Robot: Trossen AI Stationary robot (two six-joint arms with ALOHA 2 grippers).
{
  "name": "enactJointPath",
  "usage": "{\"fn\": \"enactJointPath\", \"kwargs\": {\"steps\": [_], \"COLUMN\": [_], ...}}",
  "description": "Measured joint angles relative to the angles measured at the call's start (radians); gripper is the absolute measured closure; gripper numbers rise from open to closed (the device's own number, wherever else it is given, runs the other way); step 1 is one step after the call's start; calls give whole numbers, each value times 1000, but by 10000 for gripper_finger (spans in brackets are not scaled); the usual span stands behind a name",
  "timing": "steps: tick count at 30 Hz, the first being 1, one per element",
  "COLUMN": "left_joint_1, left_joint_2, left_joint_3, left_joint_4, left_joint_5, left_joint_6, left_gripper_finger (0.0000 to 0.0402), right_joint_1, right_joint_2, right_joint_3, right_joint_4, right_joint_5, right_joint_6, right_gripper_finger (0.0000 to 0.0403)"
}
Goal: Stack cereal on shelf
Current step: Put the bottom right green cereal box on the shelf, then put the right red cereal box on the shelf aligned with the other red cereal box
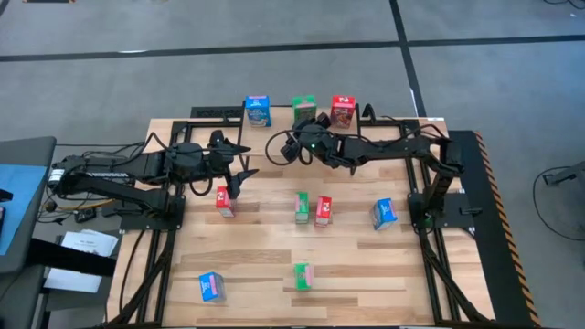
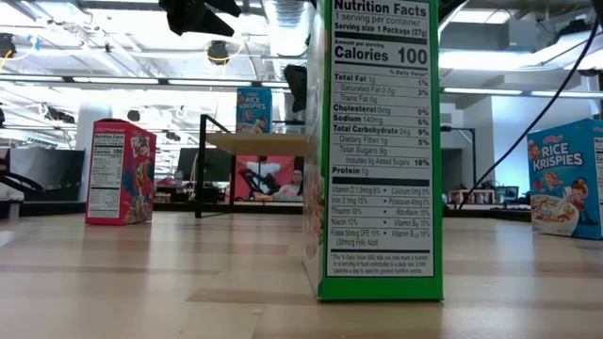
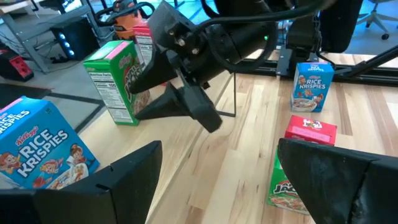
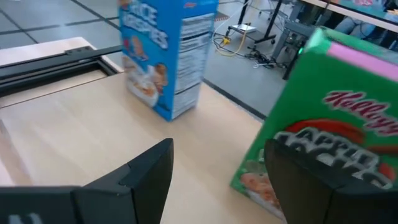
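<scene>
Up on the shelf [image 1: 274, 117] at the table's [image 1: 256, 256] far edge, three cereal boxes stand in a row: a blue box [image 1: 258, 111] toward the left end, a green box [image 1: 303, 108] in the middle and a red box [image 1: 343, 111] toward the right end. The right gripper [image 1: 291, 146] reaches across from the right side and sits just in front of the shelf, near the green box. Its fingers are spread apart with nothing between them; in the right wrist view the green box [image 4: 329, 155] shows close past one finger and the blue box [image 4: 168, 56] stands farther along the plank.

The left gripper [image 1: 239, 178] hangs over the table just in front of the shelf's left part, fingers spread wide and holding nothing.

Six more boxes are on the table. A red one [image 1: 224, 201] stands just beside the left gripper, left of the middle. A green one [image 1: 302, 206] and another red one [image 1: 324, 211] stand close together near the middle, and a blue one [image 1: 384, 214] is toward the right edge. Nearer the front edge, a blue one [image 1: 211, 287] sits toward the left corner and a green one [image 1: 302, 275] around the middle.

In the low view that front green box [image 2: 372, 151] fills the centre, showing its nutrition panel.
</scene>
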Motion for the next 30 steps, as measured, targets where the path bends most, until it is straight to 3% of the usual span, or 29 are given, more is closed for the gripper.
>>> {"fn": "enactJointPath", "kwargs": {"steps": [9,26,30], "left_joint_1": [0,-1,-1], "left_joint_2": [0,0,0], "left_joint_3": [0,0,0], "left_joint_4": [-2,-28,-32], "left_joint_5": [0,10,11], "left_joint_6": [0,-22,-27], "left_gripper_finger": [90,90,90], "right_joint_1": [79,246,271], "right_joint_2": [-90,-441,-478], "right_joint_3": [0,1,1], "right_joint_4": [-67,-382,-517], "right_joint_5": [0,-1,-123], "right_joint_6": [-30,-25,-24], "right_gripper_finger": [127,127,127]}}
